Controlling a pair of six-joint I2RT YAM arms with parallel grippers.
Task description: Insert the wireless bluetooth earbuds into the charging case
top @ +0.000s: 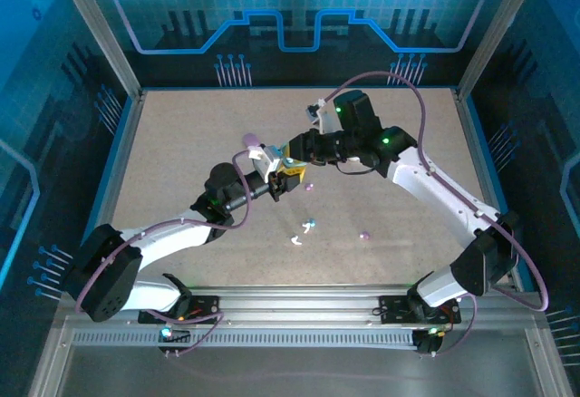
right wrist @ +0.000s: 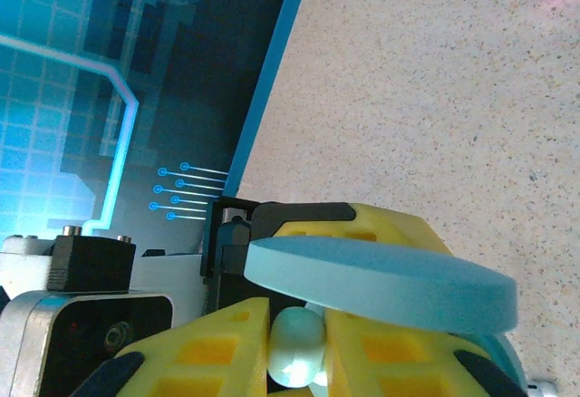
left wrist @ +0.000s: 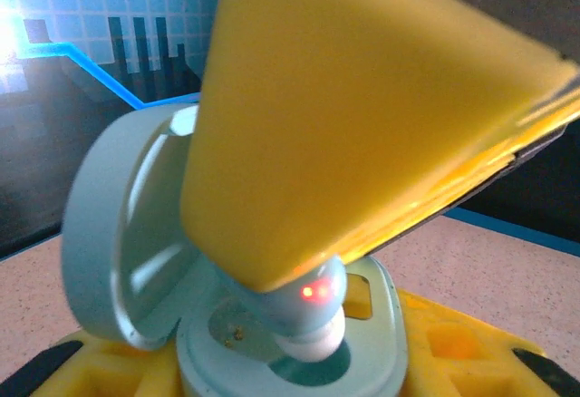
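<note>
- Left end effector [top: 281,178] sits at frame centre in the top view, closed on the light blue charging case [left wrist: 136,243]. The case body is seated between its yellow fingers [left wrist: 471,352].
- Case lid is hinged open, standing up at the left of the left wrist view.
- Right end effector [top: 297,154] comes in from the upper right of the top view and meets the left one tip to tip.
- It's pinched on a light blue earbud [left wrist: 313,320]. The right wrist view shows the bud between both yellow fingers at bottom centre, just under the open lid's edge.
- That earbud is in the case's cradle, low centre of the left wrist view, with a red LED lit on it. Can't tell if it's fully seated.
- Loose on the table [top: 181,143], below and right of the end effectors:
  - purple earbud [top: 309,186], closest to them
  - small light blue piece [top: 310,226] lower down
  - white earbud [top: 297,239] just beside that piece
  - second purple earbud [top: 364,234] further right
- Purple rounded object [top: 251,140] lies on the table just upper left of the left end effector. Too small to identify.
</note>
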